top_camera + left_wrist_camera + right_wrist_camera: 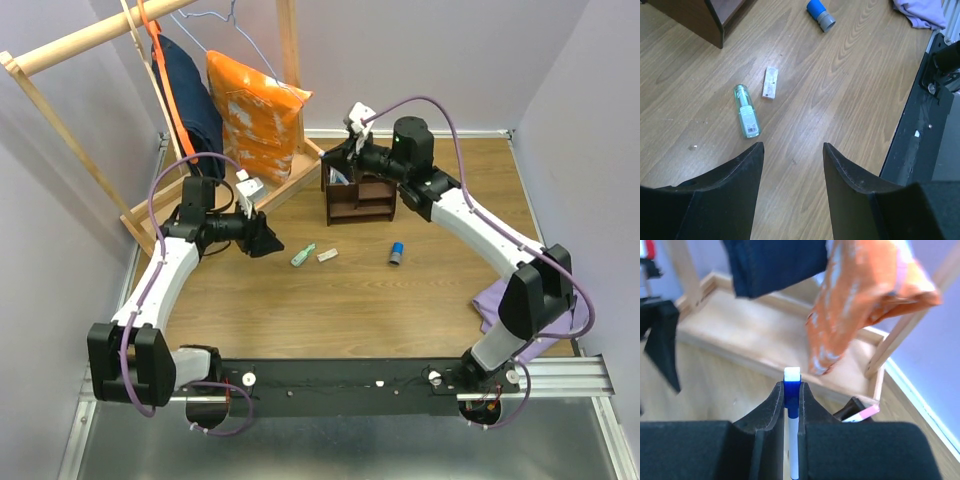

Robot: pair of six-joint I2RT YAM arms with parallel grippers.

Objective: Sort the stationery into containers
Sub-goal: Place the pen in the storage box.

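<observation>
The dark brown organizer (358, 199) stands at the back middle of the table. My right gripper (340, 160) hovers over its left end, shut on a white marker with a blue cap (792, 410); a pink-capped pen (861, 413) sticks up from the organizer just beyond. My left gripper (268, 240) is open and empty, well above the table left of a pale green tube (302, 255) and a small beige piece (327, 255). Both show in the left wrist view, the green tube (746, 111) and the beige piece (770, 82) ahead of the fingers (742, 175). A blue-capped grey piece (396, 253) lies to the right.
A pale wooden rack (150, 120) with a navy garment (195, 105) and an orange bag (255, 110) stands at the back left. A purple cloth (505, 305) lies by the right arm's base. A black rail (340, 380) runs along the near edge.
</observation>
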